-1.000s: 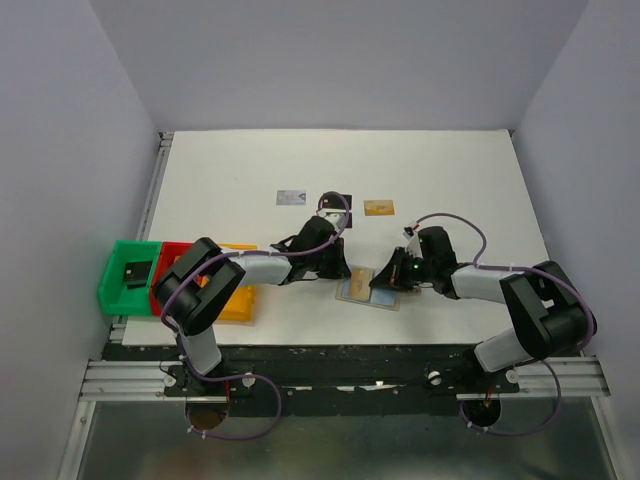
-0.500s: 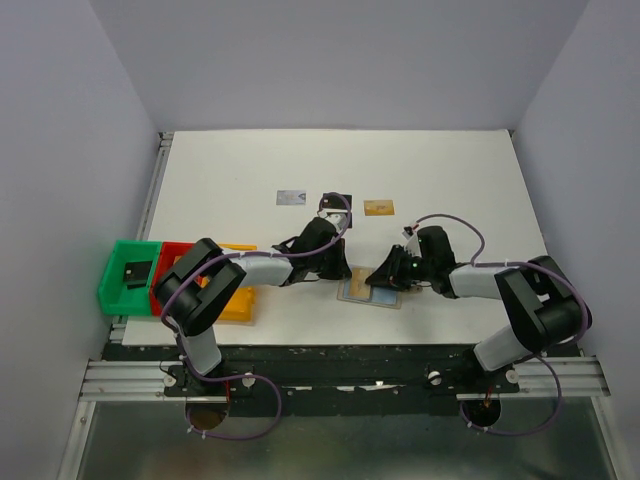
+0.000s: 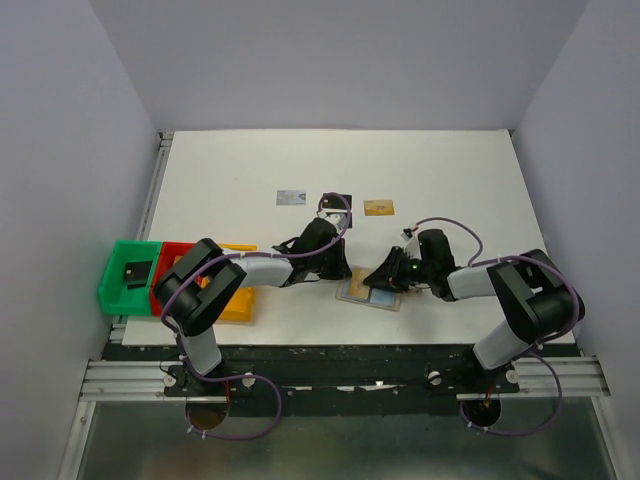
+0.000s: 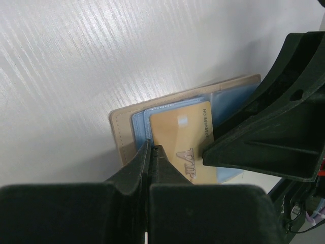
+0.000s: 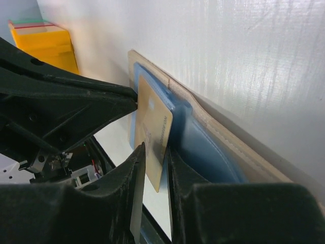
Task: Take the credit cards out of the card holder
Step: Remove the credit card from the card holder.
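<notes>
The card holder [image 3: 372, 297] lies open near the table's front edge, tan outside, light blue inside [image 4: 119, 132]. A gold credit card [image 4: 180, 137] marked VIP sticks partway out of its blue pocket. My left gripper [image 4: 151, 147] is shut, its tips pressing down on the holder's left edge beside that card. My right gripper [image 5: 155, 152] comes in from the other side, open, with the gold card's [image 5: 155, 127] free edge in the gap between its fingers. Four more credit cards lie further back: one silver [image 3: 291, 196], two black [image 3: 337, 200] and one gold [image 3: 378, 207].
Green bin [image 3: 112, 288], red bin [image 3: 172, 262] and yellow bin [image 3: 238, 302] stand at the table's front left. A small black chunky object [image 3: 134, 270] sits in the green one. The two grippers almost touch over the holder.
My right gripper's jaws have parted from shut and now straddle the gold card's edge. It has shifted slightly left over the holder. The left gripper has stayed in place.
</notes>
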Controlling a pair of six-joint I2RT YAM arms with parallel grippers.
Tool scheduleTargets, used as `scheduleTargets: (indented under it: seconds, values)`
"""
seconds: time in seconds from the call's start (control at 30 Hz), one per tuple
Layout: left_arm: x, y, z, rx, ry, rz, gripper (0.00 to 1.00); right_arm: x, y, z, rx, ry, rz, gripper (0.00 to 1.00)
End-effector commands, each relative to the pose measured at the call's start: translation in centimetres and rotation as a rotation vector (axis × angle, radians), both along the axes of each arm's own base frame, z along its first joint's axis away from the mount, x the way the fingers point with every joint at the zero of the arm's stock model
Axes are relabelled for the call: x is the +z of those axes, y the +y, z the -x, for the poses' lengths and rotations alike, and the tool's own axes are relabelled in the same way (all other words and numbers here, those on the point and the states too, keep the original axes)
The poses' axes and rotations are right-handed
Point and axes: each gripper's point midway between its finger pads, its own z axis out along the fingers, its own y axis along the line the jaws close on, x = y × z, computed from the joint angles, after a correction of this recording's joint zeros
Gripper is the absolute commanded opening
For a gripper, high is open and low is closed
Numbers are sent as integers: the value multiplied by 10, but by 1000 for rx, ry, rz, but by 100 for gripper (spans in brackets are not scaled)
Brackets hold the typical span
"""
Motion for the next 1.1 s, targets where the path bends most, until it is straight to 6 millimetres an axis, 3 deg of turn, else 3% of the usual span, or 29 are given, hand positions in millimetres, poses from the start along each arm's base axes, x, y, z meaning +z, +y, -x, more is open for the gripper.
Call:
scheduleTargets:
  seconds: [0.0,0.33,0.7,0.9,1.07]
  values:
    - [-26,13,17,4,56,-74,0,12,13,0,39,-37,-114,31]
    - [-27,16,20,14,58,-80,0,26,18,-4,27,-95,-194,30]
    - [-29,25,21,46,53,-100,0,25,9,-5,-13,-91,-153,27]
    - [-28,24,21,42,51,-95,0,25,10,-6,-7,-79,-146,33]
    - [-27,24,21,42,46,-94,0,22,8,-5,-10,-61,-125,31]
